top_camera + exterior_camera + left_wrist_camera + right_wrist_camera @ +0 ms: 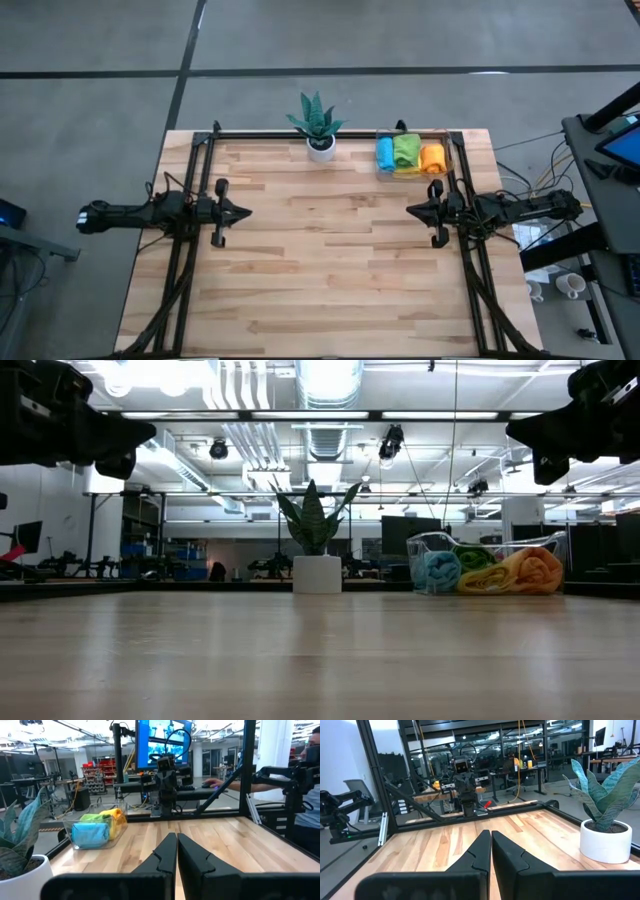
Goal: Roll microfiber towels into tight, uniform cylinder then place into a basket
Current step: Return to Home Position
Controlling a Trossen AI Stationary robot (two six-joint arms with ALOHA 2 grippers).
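Evidently the rolling is finished, judging by how things lie: the microfiber towels (406, 152) sit packed in the clear basket (447, 140) at the far right corner of the wooden surface (320, 270), with a blue roll (385, 153), a green roll (406, 148) and an orange roll (432, 157) side by side and a bit of yellow towel (480, 582) showing among them. Just left of the basket, at the far edge, stands a spiky potted plant (318, 120) in its white pot (320, 149). The left gripper (243, 211) hangs at the left side and the right gripper (410, 211) at the right side, facing each other and well apart from the basket; each wrist view shows its own two fingers pressed together on nothing. I see no loose towel on the surface. These towels should be light, soft and springy, so a roll would likely loosen if pinched at one end. The safer hold is probably across the middle, trapping the outer flap. The basket looks light and stiff, so it may slide when nudged.
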